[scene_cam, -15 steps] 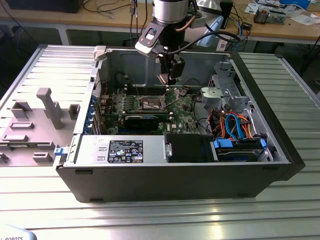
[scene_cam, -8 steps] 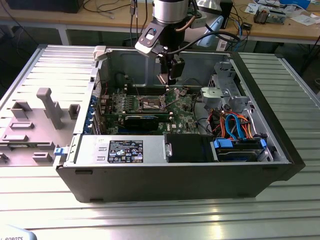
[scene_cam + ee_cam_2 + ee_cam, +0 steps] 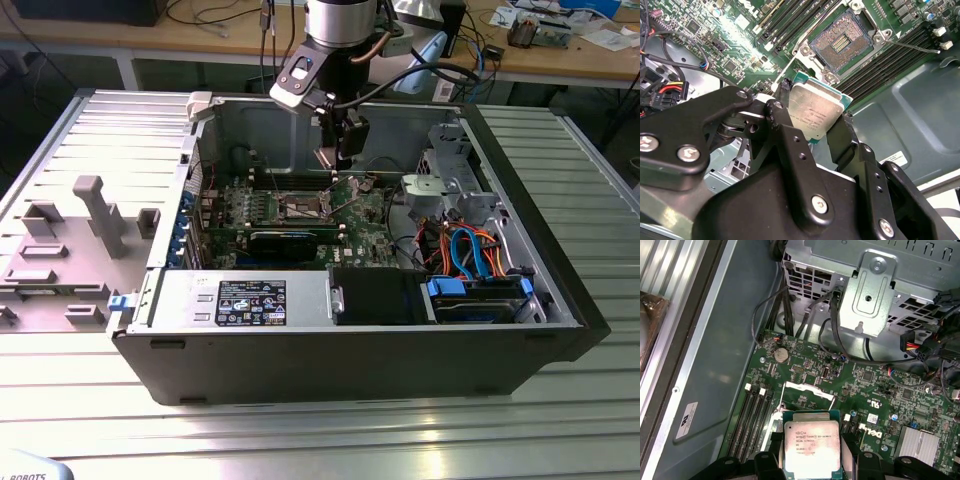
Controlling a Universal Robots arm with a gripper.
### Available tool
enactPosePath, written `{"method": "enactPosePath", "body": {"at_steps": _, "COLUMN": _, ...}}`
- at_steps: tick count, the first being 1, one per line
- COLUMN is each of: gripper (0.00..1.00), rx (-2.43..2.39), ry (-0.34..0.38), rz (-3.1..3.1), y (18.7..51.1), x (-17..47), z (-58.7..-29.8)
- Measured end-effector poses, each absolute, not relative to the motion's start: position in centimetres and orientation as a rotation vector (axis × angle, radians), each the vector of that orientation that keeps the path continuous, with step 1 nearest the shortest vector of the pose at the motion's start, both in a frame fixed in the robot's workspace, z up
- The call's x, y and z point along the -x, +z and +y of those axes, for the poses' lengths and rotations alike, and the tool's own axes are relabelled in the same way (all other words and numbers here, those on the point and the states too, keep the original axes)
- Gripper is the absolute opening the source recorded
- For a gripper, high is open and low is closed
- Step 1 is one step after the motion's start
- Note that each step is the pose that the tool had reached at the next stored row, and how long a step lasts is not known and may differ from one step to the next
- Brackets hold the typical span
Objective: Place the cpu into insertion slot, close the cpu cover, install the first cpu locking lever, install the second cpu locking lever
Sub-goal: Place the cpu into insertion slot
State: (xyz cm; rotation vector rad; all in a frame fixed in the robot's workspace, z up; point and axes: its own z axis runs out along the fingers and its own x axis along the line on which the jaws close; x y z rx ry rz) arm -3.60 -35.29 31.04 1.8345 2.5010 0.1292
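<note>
A ribbed metal table (image 3: 300,440) carries an open computer case (image 3: 350,365), with workbenches (image 3: 560,62) behind it. Your gripper (image 3: 338,158) hangs inside the case, above the green board (image 3: 365,215). In the second wrist view its fingers (image 3: 786,137) are closed part way on the cpu (image 3: 817,107), pinching it by two opposite edges with the metal top facing the camera. You hold the cpu in the air, clear of the board. The insertion slot (image 3: 840,42) lies just beyond the cpu, its contacts bare. Memory slots (image 3: 890,55) run beside it, and a drive cage (image 3: 875,285) stands further off.
</note>
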Motion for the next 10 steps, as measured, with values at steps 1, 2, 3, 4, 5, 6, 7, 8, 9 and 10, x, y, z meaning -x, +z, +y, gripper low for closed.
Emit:
{"method": "enactPosePath", "body": {"at_steps": 1, "gripper": 0.54, "rx": -1.835, "ry": 0.129, "rz": 2.5, "y": 31.03, "x": 3.6, "z": -35.28}}
{"method": "enactPosePath", "body": {"at_steps": 2, "gripper": 0.54, "rx": -1.836, "ry": 0.129, "rz": 2.5, "y": 31.03, "x": 3.6, "z": -35.28}}
{"method": "enactPosePath", "body": {"at_steps": 3, "gripper": 0.54, "rx": -1.836, "ry": 0.129, "rz": 2.5, "y": 31.03, "x": 3.6, "z": -35.28}}
{"method": "enactPosePath", "body": {"at_steps": 4, "gripper": 0.54, "rx": -1.837, "ry": 0.129, "rz": 2.499, "y": 31.03, "x": 3.6, "z": -35.28}}
{"method": "enactPosePath", "body": {"at_steps": 5, "gripper": 0.54, "rx": -1.838, "ry": 0.129, "rz": 2.499, "y": 31.03, "x": 3.61, "z": -35.28}}
{"method": "enactPosePath", "body": {"at_steps": 6, "gripper": 0.54, "rx": -1.838, "ry": 0.129, "rz": 2.498, "y": 31.02, "x": 3.6, "z": -35.28}}
{"method": "enactPosePath", "body": {"at_steps": 7, "gripper": 0.54, "rx": -1.839, "ry": 0.129, "rz": 2.498, "y": 31.02, "x": 3.6, "z": -35.28}}
{"method": "enactPosePath", "body": {"at_steps": 8, "gripper": 0.54, "rx": -1.839, "ry": 0.129, "rz": 2.498, "y": 31.02, "x": 3.6, "z": -35.29}}
{"method": "enactPosePath", "body": {"at_steps": 9, "gripper": 0.54, "rx": -1.84, "ry": 0.129, "rz": 2.497, "y": 31.02, "x": 3.6, "z": -35.28}}
{"method": "enactPosePath", "body": {"at_steps": 10, "gripper": 0.54, "rx": -1.84, "ry": 0.129, "rz": 2.497, "y": 31.02, "x": 3.61, "z": -35.28}}
